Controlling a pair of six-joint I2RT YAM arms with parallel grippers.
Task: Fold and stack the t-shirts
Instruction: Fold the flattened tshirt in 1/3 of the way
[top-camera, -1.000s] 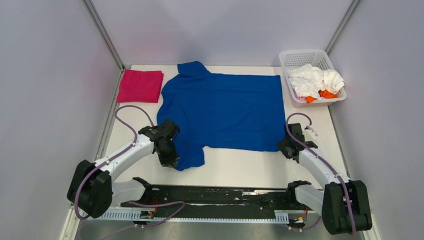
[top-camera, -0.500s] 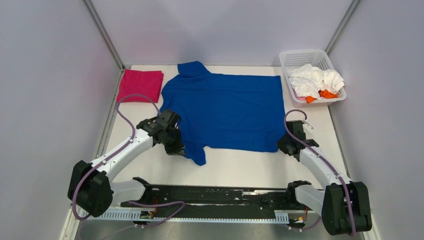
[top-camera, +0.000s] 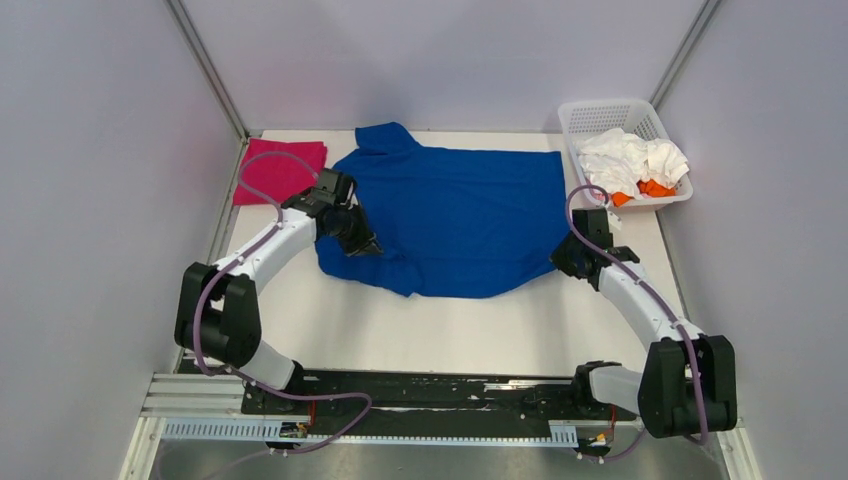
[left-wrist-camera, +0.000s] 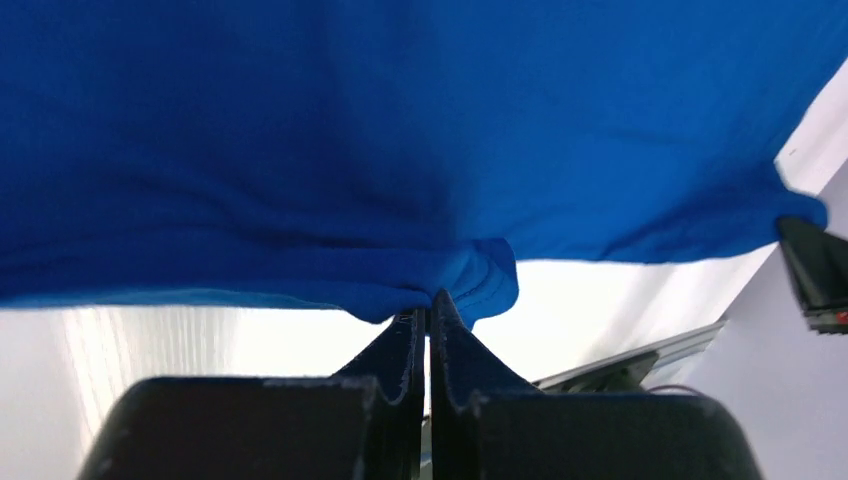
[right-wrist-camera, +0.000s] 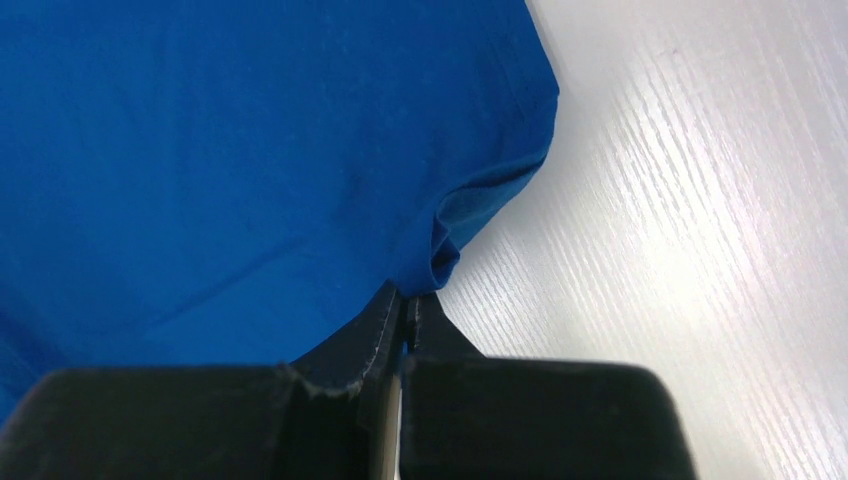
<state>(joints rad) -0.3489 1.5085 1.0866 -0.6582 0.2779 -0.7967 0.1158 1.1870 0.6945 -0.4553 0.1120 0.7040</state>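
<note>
Top external: shows the blue t-shirt spread across the far middle of the worktop, collar toward the far left, its near-left part drawn in over the body. Finds the left fingers holding that drawn-in edge up off the worktop and the right fingers at the near-right corner of the same shirt, both arms reaching in from the near edge. Places the folded magenta t-shirt flat at the far left, near the blue shirt's shoulder, and the white basket at the far right with white and orange t-shirts heaped inside. Left wrist: shows the left fingers pressed together, pinching a bunched fold of the blue t-shirt, the cloth stretching away across the whole upper frame, pale worktop below it. Right wrist: shows the right fingers clamped tight on the hem corner of the blue t-shirt, a small curl of cloth standing at the tips, bare wood-grain worktop off to the right.
</note>
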